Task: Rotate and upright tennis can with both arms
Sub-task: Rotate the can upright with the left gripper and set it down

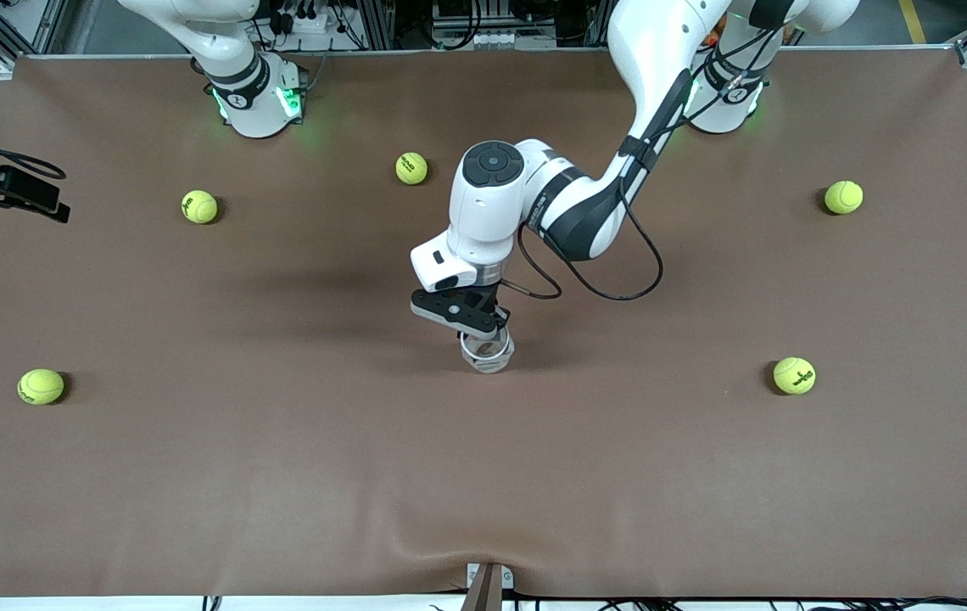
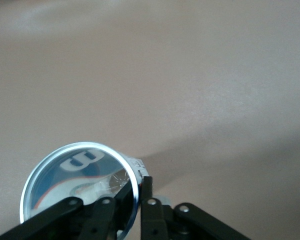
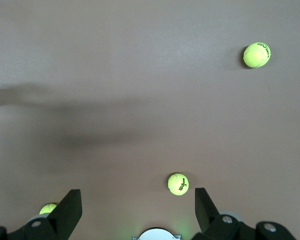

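At the centre of the front view, the left arm's black two-finger gripper (image 1: pixel 483 333) reaches down at a slight tilt over the clear plastic tennis can with its silvery rim (image 1: pixel 488 350), which stands upright on the brown table (image 1: pixel 280 475), in the middle of the frame. The left wrist view shows the fingers pinching the can's wall at the rim, one finger inside the mouth and one outside; the open round top sits at the lower left of that frame, a white and navy label with a streak of red showing through the clear plastic. To finish well, I judge the fingers should part slowly and lift straight up, so the light can is not tipped. The right arm's gripper (image 3: pixel 137 207) waits with fingers spread wide, empty, high over the table. Five yellow-green tennis balls (image 1: pixel 199 206) lie scattered well apart from the can.
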